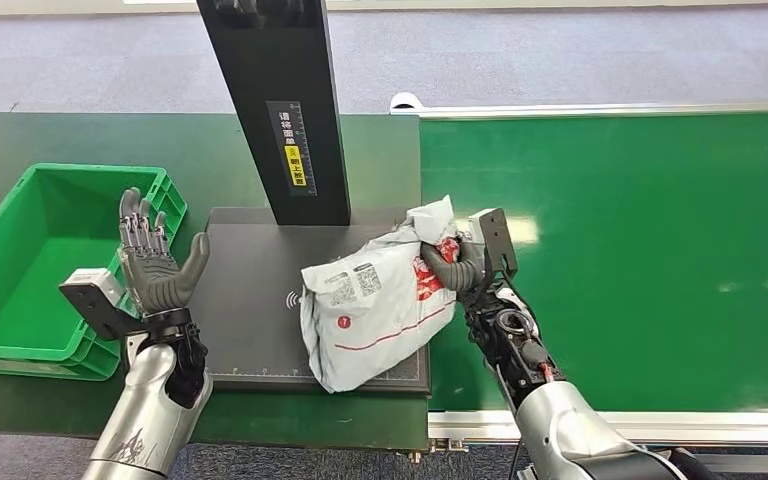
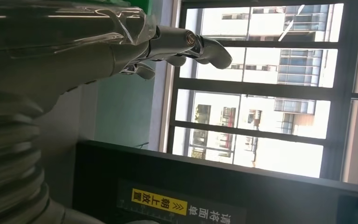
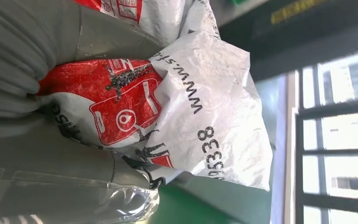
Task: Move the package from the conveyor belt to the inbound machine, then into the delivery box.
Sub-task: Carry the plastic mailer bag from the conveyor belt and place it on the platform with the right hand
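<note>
1. The green crate (image 1: 20,280) sits at the table's left end; its visible floor holds nothing.
2. The white package (image 1: 380,300) rests on the dark scanner plate (image 1: 250,330), beside the green conveyor belt (image 1: 640,260).
3. The right hand (image 1: 460,262) grips the package's bunched upper corner, fingers wrapped around it.
4. The left hand (image 1: 155,262) is raised between crate and plate, fingers spread, holding nothing.
5. The package hides most of the right hand's fingers; its printed label is too small to read in the head view.
</note>
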